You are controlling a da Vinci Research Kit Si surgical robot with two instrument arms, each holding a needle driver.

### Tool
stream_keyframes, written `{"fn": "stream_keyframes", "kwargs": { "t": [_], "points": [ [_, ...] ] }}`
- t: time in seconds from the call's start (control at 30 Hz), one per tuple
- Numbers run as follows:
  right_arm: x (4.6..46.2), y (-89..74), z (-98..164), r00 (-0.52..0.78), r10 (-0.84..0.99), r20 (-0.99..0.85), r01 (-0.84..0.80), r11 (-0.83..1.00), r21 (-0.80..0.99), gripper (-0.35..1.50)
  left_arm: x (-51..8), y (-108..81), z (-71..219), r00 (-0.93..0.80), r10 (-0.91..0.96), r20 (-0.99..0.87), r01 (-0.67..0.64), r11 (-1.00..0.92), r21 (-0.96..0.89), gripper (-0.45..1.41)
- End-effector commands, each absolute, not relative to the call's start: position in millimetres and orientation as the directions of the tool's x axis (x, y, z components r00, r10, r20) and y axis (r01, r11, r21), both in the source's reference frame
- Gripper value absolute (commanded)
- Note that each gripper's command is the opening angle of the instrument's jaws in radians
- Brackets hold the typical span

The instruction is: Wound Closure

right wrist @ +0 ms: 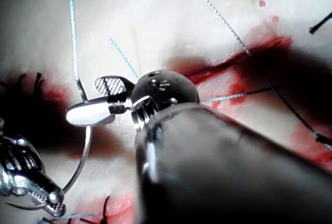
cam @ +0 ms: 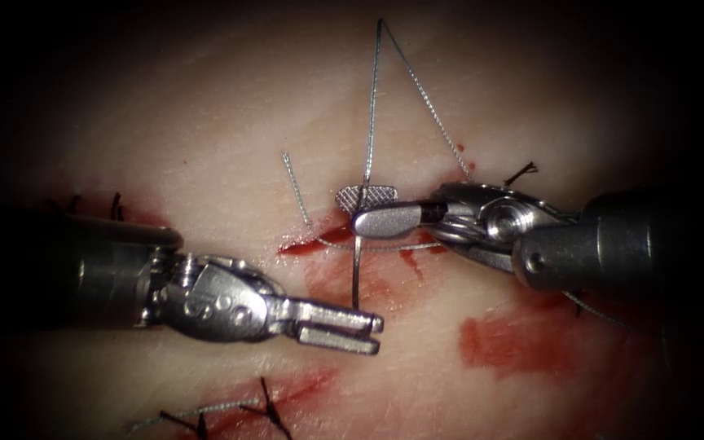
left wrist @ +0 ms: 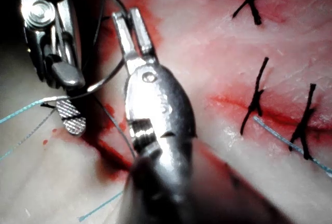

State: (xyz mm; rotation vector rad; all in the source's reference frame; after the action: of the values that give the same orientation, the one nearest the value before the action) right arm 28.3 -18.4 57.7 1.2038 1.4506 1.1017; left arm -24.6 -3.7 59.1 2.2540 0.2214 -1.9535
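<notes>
With the curved needle [cam: 357,261] gripped near its point, your left tool holds it above the cut [cam: 319,241] at centre frame.

Nearest the endoscope, at lower left, your left tool [cam: 342,327] has its jaws slightly parted and holds the needle; the needle's point sticks out beyond those jaws, clear of the tissue [cam: 205,122]. Further back, the right tool's jaws are open around the needle. The thread [cam: 372,106] rises from the needle's swaged end to the top of the frame, then slants down right. Red fluid [cam: 523,338] stains the tissue at lower right, and dark finished stitches [cam: 266,407] lie at bottom centre.
</notes>
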Motion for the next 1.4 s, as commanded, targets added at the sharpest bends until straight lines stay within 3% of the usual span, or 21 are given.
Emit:
{"fn": "stream_keyframes", "kwargs": {
  "t": [0.03, 0.1, 0.13, 0.17, 0.2, 0.27, 0.43, 0.57, 0.63, 0.7, 0.8, 0.83, 0.9, 1.0, 1.03, 1.07, 1.1, 1.13, 1.17, 1.23, 1.4],
  "points": [
    [29.1, -18.6, 57.9, -0.095, 0.990, -0.107, 0.165, 0.122, 0.979, -0.01, -25.1, -3.9, 59.6, 0.140, 0.014, -0.990, 0.208, -0.978, 0.016, -0.45],
    [29.1, -18.6, 57.9, -0.095, 0.990, -0.107, 0.165, 0.122, 0.979, -0.30, -25.1, -3.9, 59.6, 0.141, 0.014, -0.990, 0.208, -0.978, 0.016, -0.45],
    [29.1, -18.6, 57.9, -0.095, 0.990, -0.107, 0.165, 0.122, 0.979, -0.35, -25.1, -3.9, 59.6, 0.140, 0.014, -0.990, 0.208, -0.978, 0.016, -0.45],
    [29.0, -18.7, 57.9, -0.094, 0.990, -0.107, 0.166, 0.122, 0.979, -0.35, -25.2, -3.8, 59.6, 0.131, 0.061, -0.990, 0.215, -0.976, -0.032, 0.04],
    [29.0, -18.7, 57.9, -0.094, 0.990, -0.107, 0.166, 0.122, 0.979, -0.35, -25.2, -3.8, 59.6, 0.131, 0.061, -0.990, 0.215, -0.976, -0.032, 0.04],
    [28.8, -18.8, 57.9, -0.095, 0.990, -0.108, 0.165, 0.122, 0.979, -0.35, -25.2, -3.6, 59.5, 0.119, 0.121, -0.986, 0.223, -0.971, -0.092, 0.36],
    [28.3, -18.9, 58.1, -0.110, 0.988, -0.107, 0.155, 0.123, 0.980, -0.35, -25.1, -2.5, 59.1, 0.104, 0.200, -0.974, 0.226, -0.959, -0.172, 0.63],
    [28.3, -18.4, 58.6, -0.135, 0.978, -0.157, 0.136, 0.176, 0.975, -0.35, -24.9, -1.3, 58.3, 0.064, 0.367, -0.928, 0.225, -0.911, -0.345, 1.20],
    [28.2, -18.1, 58.8, -0.169, 0.960, -0.223, 0.105, 0.243, 0.964, -0.35, -24.4, -0.1, 57.5, 0.048, 0.444, -0.895, 0.181, -0.885, -0.430, 1.05],
    [27.9, -17.9, 59.0, -0.183, 0.932, -0.314, 0.082, 0.332, 0.940, -0.35, -23.6, 1.2, 56.6, 0.045, 0.484, -0.874, 0.163, -0.867, -0.472, 1.16],
    [27.5, -17.5, 59.5, -0.194, 0.864, -0.465, 0.048, 0.482, 0.875, -0.35, -20.8, 3.6, 54.8, 0.051, 0.511, -0.858, 0.159, -0.852, -0.498, 1.08],
    [27.3, -17.3, 59.8, -0.199, 0.817, -0.541, 0.030, 0.557, 0.830, -0.35, -19.6, 4.5, 54.2, 0.053, 0.521, -0.852, 0.172, -0.845, -0.506, 0.91],
    [26.8, -17.1, 60.3, -0.156, 0.721, -0.675, -0.031, 0.680, 0.733, -0.35, -17.4, 5.5, 53.7, 0.006, 0.537, -0.844, 0.181, -0.830, -0.527, 0.22],
    [26.1, -17.6, 61.0, -0.092, 0.686, -0.722, -0.108, 0.714, 0.692, -0.35, -16.8, 5.5, 54.1, -0.068, 0.520, -0.852, 0.152, -0.838, -0.524, 0.24],
    [25.5, -18.4, 61.9, -0.028, 0.639, -0.769, -0.172, 0.754, 0.633, -0.35, -16.6, 4.9, 54.8, -0.133, 0.497, -0.857, 0.171, -0.840, -0.514, -0.11],
    [25.3, -18.9, 62.3, 0.004, 0.603, -0.798, -0.205, 0.782, 0.589, -0.35, -16.7, 4.6, 55.3, -0.161, 0.480, -0.862, 0.188, -0.843, -0.504, -0.13],
    [25.3, -19.2, 62.7, 0.018, 0.567, -0.824, -0.231, 0.804, 0.548, -0.35, -16.8, 4.2, 55.8, -0.187, 0.452, -0.872, 0.199, -0.852, -0.484, 0.00],
    [25.4, -19.3, 62.9, 0.025, 0.541, -0.841, -0.257, 0.816, 0.517, -0.35, -17.1, 3.8, 56.5, -0.214, 0.426, -0.879, 0.201, -0.861, -0.467, -0.37],
    [25.7, -19.3, 63.1, 0.018, 0.510, -0.860, -0.278, 0.829, 0.485, -0.35, -17.3, 3.4, 57.1, -0.245, 0.517, -0.820, 0.174, -0.808, -0.562, -0.45],
    [26.1, -18.8, 63.1, -0.023, 0.486, -0.874, -0.286, 0.834, 0.471, -0.35, -17.2, 2.1, 58.6, -0.304, 0.818, -0.489, 0.045, -0.500, -0.865, -0.45],
    [27.0, -16.9, 62.1, -0.099, 0.407, -0.908, -0.333, 0.846, 0.416, -0.35, -17.8, 0.7, 61.9, -0.324, 0.830, -0.454, 0.007, -0.478, -0.878, -0.45]
  ]
}}
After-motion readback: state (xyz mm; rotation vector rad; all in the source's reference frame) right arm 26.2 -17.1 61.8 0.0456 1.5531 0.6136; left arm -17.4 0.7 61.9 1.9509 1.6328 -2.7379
